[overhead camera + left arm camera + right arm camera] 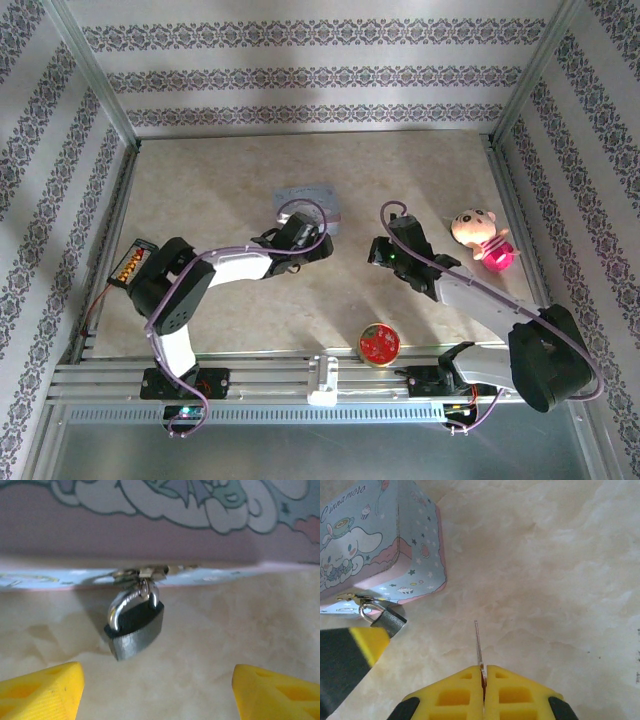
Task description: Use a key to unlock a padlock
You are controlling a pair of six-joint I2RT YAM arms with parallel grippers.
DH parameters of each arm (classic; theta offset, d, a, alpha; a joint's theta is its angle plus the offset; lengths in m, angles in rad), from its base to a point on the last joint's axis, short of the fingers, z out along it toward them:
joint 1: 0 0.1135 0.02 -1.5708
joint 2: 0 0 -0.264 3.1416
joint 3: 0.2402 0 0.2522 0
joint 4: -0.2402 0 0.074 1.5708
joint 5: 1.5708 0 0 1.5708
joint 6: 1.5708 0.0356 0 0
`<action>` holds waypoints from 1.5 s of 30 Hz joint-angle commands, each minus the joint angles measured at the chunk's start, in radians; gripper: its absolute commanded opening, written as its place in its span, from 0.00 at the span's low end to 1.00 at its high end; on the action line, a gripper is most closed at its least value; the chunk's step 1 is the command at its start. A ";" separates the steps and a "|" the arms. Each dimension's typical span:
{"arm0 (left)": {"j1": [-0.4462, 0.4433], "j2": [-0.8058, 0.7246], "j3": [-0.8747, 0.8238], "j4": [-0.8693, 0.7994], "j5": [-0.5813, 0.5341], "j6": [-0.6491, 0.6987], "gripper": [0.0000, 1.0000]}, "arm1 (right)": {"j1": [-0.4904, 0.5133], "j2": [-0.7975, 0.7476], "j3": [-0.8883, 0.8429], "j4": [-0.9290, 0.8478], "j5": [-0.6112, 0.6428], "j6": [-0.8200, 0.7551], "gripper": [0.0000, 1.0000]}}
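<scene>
Fingertips (pixel 42 690) of the left hand (pixel 160 695) sit spread at the lower corners of the left wrist view with nothing between them. They are lined up on the padlock (pixel 134 625) ahead, and my reading is that this hand is placed to close on the dark body and steady it. The padlock hangs by its shackle from the clasp on the lower edge of the pastel tin (pixel 150 525), tilted, its bottom clear of the surface (pixel 240 630), so it would likely swing until held. Rightward, in the right wrist view, the right hand (pixel 484 672) at bottom centre is pressed together on the key (pixel 479 645). The thin blade sticks straight out, well apart from the lock at the left of the frame. Gripped by its head, the blade is free to enter a keyway, which I cannot make out. Bare surface lies between key and lock, but the tin wall just behind the lock leaves little room there. In the top view, a red round tin (pixel 380 343) and a plush toy (pixel 483 238) sit away from that path.
</scene>
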 commanded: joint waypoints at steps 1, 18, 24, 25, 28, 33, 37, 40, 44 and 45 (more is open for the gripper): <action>-0.020 0.053 0.062 -0.091 -0.077 0.023 0.77 | -0.018 -0.032 -0.020 -0.001 0.030 0.019 0.00; -0.020 0.211 0.295 -0.340 -0.294 0.087 0.66 | -0.042 -0.089 -0.042 0.001 0.032 0.028 0.00; -0.020 0.230 0.329 -0.378 -0.344 0.113 0.60 | -0.042 -0.083 -0.039 0.004 0.027 0.029 0.00; -0.019 0.228 0.327 -0.378 -0.347 0.119 0.59 | -0.042 -0.082 -0.039 0.004 0.027 0.029 0.00; -0.020 0.223 0.313 -0.352 -0.333 0.125 0.53 | -0.042 -0.084 -0.041 0.005 0.026 0.030 0.00; -0.020 0.233 0.310 -0.330 -0.296 0.127 0.48 | -0.042 -0.084 -0.038 0.008 0.023 0.032 0.00; -0.020 0.237 0.313 -0.327 -0.292 0.135 0.54 | -0.042 -0.079 -0.035 0.011 0.017 0.032 0.00; -0.020 0.245 0.322 -0.327 -0.298 0.145 0.55 | -0.042 -0.075 -0.032 0.011 0.017 0.032 0.00; -0.020 0.256 0.340 -0.334 -0.311 0.159 0.51 | -0.042 -0.073 -0.027 0.011 0.013 0.032 0.00; -0.020 0.257 0.343 -0.336 -0.313 0.159 0.50 | -0.042 -0.073 -0.026 0.012 0.012 0.032 0.00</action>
